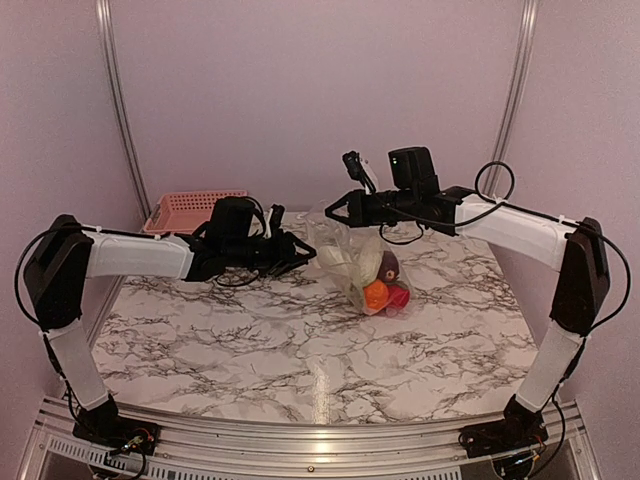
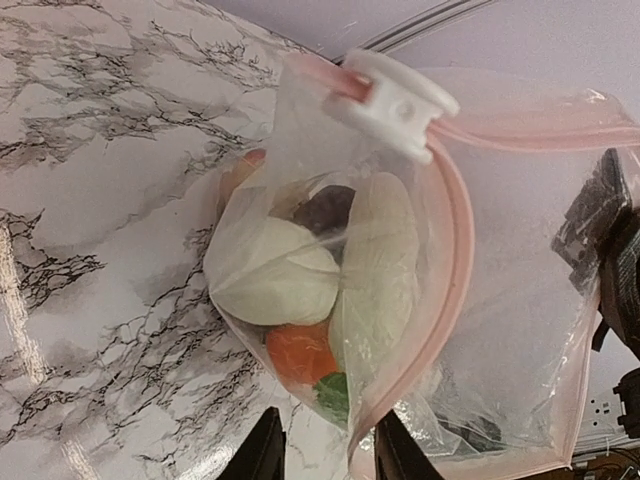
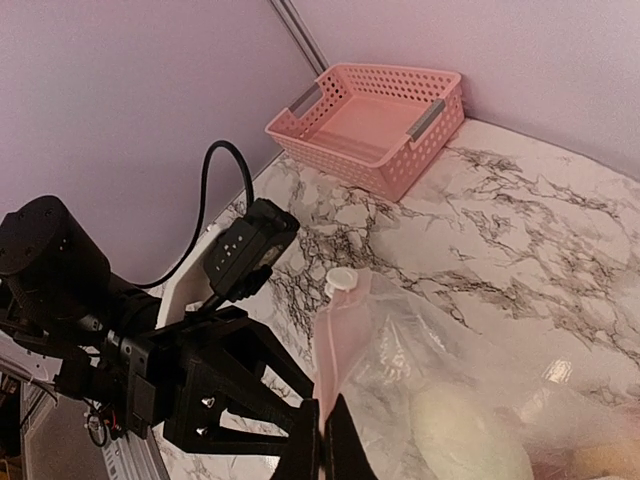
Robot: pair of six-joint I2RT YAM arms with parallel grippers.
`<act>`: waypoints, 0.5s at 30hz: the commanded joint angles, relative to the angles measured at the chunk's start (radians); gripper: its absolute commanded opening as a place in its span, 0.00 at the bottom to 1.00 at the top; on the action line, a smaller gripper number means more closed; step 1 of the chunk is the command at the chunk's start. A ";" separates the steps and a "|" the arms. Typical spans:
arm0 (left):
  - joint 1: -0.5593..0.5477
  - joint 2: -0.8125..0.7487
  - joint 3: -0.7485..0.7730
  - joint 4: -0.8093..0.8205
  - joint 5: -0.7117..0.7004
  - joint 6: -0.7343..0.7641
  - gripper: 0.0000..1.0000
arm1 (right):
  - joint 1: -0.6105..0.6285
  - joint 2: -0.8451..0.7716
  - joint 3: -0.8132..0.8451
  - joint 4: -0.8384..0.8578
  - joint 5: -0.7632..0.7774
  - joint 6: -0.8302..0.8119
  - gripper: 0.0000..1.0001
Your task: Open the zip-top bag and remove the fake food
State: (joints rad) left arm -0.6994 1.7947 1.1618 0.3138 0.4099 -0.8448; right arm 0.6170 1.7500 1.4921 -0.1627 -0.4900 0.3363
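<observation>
Here the zip-top bag (image 2: 520, 260) hangs between the two arms over the far middle of the desk (image 1: 250, 340). The right gripper (image 3: 322, 455) is pinched together on the pink zip strip (image 2: 455, 250) and holds that edge up. In the top view the bag's long axis slants from that grip down toward the near right, and the fake food (image 2: 275, 270) is heaped at the low end, which seems to rest on the desk. The left gripper (image 1: 305, 252) sits just beside the bag with its fingers (image 2: 268, 450) apart. One run of the strip passes between them, but nothing shows that it is clamped. The white slider (image 2: 397, 100) sits at one end of the strip, and the two tracks part below it, so the mouth looks at least partly open and faces the left gripper. That makes the left arm the free and nearer one. I judge the coming move to be its closing on the loose lip to spread the mouth. The film is thin and crinkly and may slip or fold. The marbled desk is bare around the bag, and the pink basket (image 3: 370, 125) stands well apart at the far left corner.
</observation>
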 commanded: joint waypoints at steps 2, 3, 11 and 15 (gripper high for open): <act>-0.003 0.023 0.045 0.034 0.029 -0.014 0.22 | 0.001 -0.003 -0.013 0.032 -0.009 -0.001 0.00; -0.003 0.024 0.040 0.039 0.033 -0.019 0.19 | -0.001 -0.003 -0.018 0.034 -0.013 0.001 0.00; 0.010 -0.030 -0.009 0.044 0.033 -0.023 0.00 | -0.001 -0.010 -0.039 0.029 -0.007 -0.004 0.00; 0.052 -0.108 -0.108 -0.013 -0.006 -0.011 0.00 | -0.016 -0.015 -0.061 0.018 0.005 -0.004 0.00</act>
State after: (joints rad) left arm -0.6868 1.7760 1.1339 0.3447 0.4362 -0.8719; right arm 0.6147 1.7500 1.4521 -0.1429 -0.4953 0.3363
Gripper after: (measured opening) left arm 0.010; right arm 0.004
